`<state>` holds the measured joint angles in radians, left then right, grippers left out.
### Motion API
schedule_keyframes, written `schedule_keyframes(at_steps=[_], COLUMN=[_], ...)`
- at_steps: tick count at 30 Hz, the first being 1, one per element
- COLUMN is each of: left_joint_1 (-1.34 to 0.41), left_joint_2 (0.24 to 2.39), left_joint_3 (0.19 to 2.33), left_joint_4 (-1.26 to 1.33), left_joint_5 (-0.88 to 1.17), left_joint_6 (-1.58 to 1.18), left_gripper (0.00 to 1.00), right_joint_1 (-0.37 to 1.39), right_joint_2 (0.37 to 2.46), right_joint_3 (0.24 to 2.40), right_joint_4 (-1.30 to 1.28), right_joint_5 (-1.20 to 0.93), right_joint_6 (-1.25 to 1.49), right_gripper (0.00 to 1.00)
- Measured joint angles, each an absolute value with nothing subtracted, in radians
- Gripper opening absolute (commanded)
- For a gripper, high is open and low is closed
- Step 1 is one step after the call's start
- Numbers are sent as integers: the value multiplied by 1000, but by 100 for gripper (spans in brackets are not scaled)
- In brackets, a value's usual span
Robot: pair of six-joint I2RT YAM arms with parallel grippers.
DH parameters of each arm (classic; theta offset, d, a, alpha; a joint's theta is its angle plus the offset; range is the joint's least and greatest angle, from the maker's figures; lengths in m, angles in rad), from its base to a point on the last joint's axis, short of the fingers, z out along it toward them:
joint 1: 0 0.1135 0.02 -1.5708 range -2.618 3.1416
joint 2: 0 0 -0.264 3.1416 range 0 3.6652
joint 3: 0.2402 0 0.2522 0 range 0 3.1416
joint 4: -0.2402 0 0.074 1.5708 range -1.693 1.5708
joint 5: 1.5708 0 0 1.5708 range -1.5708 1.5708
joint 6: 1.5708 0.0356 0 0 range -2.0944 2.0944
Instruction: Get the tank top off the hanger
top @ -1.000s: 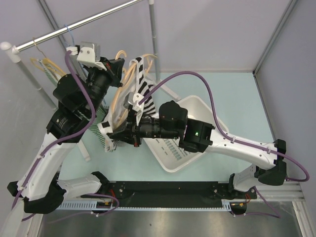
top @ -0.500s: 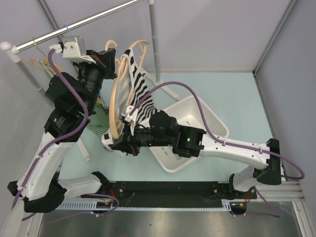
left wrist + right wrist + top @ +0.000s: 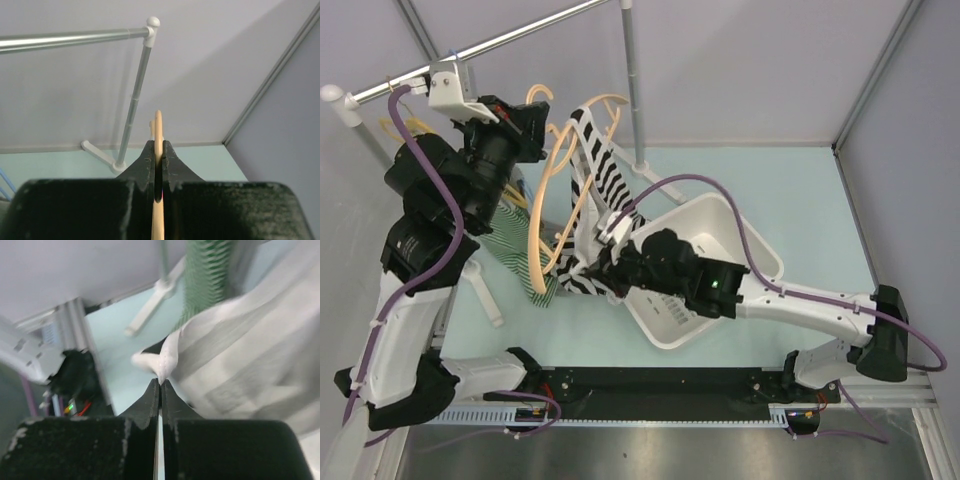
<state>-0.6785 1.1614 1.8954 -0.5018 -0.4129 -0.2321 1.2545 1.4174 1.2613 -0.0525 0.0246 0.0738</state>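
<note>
The tank top (image 3: 603,172), black-and-white striped, hangs stretched on a tan hanger (image 3: 548,190) held up near the rail. My left gripper (image 3: 540,115) is shut on the hanger; in the left wrist view the tan bar (image 3: 158,125) runs straight up between the closed jaws of the left gripper (image 3: 158,146). Lower down, my right gripper (image 3: 584,272) is shut on the tank top's shoulder strap. In the right wrist view a pale fold of the tank top (image 3: 240,340) is pinched at the tips of the right gripper (image 3: 160,382).
A white laundry basket (image 3: 735,225) sits under the right arm. The metal rail (image 3: 520,38) and its upright pole (image 3: 633,90) stand behind. A green striped garment (image 3: 520,250) and more hangers (image 3: 405,130) hang at the left.
My left gripper has carried the hanger up and back to the left toward the rail. The right gripper has drawn the tank top's shoulder strap to the right, toward the basket, stretching the fabric.
</note>
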Motion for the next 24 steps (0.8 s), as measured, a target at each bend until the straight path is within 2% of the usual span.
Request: schedule_keyframes(at_steps=[10, 16, 24], left_joint_1=[-678, -678, -678], left_joint_2=[1096, 1077, 1075], left_joint_3=[1927, 2032, 2100], left_joint_4=[-767, -841, -899], left_joint_5=[-301, -240, -241], left_joint_6=[-292, -334, -332], left_gripper=[0, 0, 0], right_joint_1=[937, 899, 852], right_joint_2=[1382, 1480, 1599], right_joint_3=[1265, 1311, 1404], right_joint_4=[69, 168, 211], right_joint_5=[13, -14, 102], right_joint_6=[80, 131, 194], right_gripper=[0, 0, 0])
